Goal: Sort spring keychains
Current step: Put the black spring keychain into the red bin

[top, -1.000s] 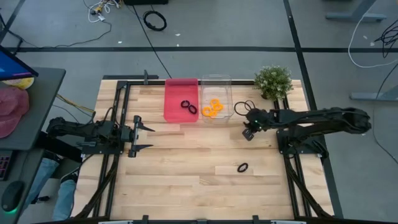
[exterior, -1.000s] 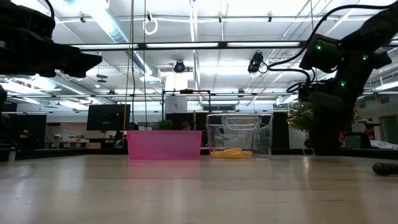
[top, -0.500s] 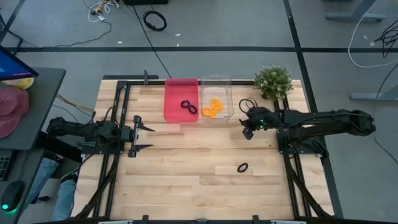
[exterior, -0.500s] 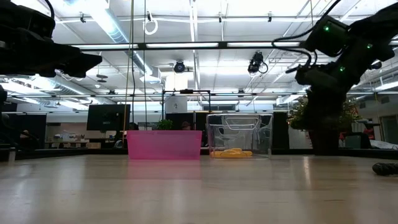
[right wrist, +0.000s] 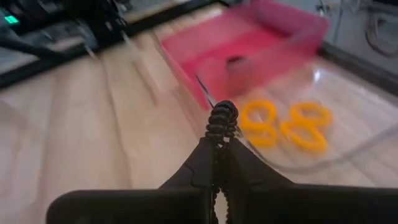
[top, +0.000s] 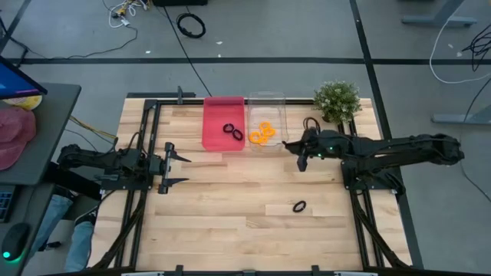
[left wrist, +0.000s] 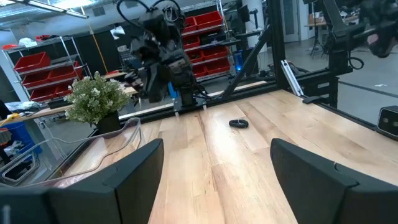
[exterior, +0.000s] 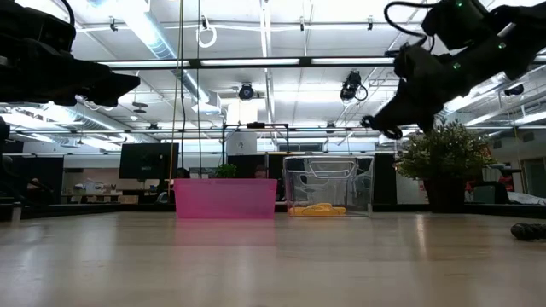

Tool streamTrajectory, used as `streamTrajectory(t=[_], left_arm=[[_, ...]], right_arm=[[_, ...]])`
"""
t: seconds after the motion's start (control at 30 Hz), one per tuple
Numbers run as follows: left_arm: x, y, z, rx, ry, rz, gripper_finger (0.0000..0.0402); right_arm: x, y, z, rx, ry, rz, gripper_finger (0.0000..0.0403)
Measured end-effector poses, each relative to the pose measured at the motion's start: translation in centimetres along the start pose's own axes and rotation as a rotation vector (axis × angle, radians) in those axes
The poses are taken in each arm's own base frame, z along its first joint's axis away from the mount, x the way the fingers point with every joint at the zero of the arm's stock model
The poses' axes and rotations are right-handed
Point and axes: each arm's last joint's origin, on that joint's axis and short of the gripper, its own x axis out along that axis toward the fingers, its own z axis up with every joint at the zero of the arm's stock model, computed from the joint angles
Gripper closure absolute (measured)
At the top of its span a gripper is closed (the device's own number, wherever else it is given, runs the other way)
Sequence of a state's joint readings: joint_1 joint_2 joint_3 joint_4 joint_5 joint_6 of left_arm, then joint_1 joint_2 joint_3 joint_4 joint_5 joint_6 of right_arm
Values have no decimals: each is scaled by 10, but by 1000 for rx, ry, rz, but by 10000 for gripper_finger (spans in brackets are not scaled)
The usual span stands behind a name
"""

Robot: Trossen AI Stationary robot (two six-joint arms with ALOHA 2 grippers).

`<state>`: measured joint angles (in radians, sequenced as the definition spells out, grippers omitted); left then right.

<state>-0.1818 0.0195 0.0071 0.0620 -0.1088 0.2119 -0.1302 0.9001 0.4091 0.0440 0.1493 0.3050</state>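
Note:
My right gripper [top: 292, 146] hangs in the air just right of the clear bin [top: 266, 101], shut on a black spring keychain [right wrist: 222, 119]. In the low view it [exterior: 381, 129] slants toward that bin from above. Orange keychains [top: 262, 133] lie in the clear bin, and black ones [top: 232, 132] lie in the pink bin [top: 222, 107]. One more black keychain [top: 299, 206] lies flat on the table nearer the front edge. My left gripper [top: 173, 169] waits open at the table's left side. My right gripper pinches the black keychain between its two shut fingers [right wrist: 200, 163]. One end of the coil [right wrist: 222, 115] sticks out past the fingertips. The fingers slant from the table's right toward the bins. The keychain is lifted clear of the table.
A potted plant [top: 337, 100] stands at the far right corner, behind my right arm. The two bins sit side by side at the far edge. Bare wood spreads across the table's middle and near part [top: 230, 207].
My right gripper has risen and moved toward the table's left and far side, up to the clear bin. It has tipped from pointing down to slanting toward the bins. It has stayed shut on the black keychain.

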Motion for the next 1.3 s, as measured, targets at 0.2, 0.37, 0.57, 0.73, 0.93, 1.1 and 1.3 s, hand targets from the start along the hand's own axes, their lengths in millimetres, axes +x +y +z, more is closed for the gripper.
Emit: streamTrajectory(t=[0.2,0.37,0.57,0.73,0.93,1.1,1.3], left_arm=[[0,0,0,0,0,0,103],[0,0,0,0,0,0,103],[0,0,0,0,0,0,103],[0,0,0,0,0,0,103],[0,0,0,0,0,0,103],[0,0,0,0,0,0,103],[0,0,0,0,-1,0,103]], right_arm=[[1,8,11,-9,-121,56,388],[7,12,17,-26,-202,81,388],[21,15,22,-49,-287,99,388],[30,16,30,-32,-411,117,388],[47,12,34,-12,-432,92,387],[66,16,52,-33,-428,90,387],[95,24,71,-92,-348,73,387]])
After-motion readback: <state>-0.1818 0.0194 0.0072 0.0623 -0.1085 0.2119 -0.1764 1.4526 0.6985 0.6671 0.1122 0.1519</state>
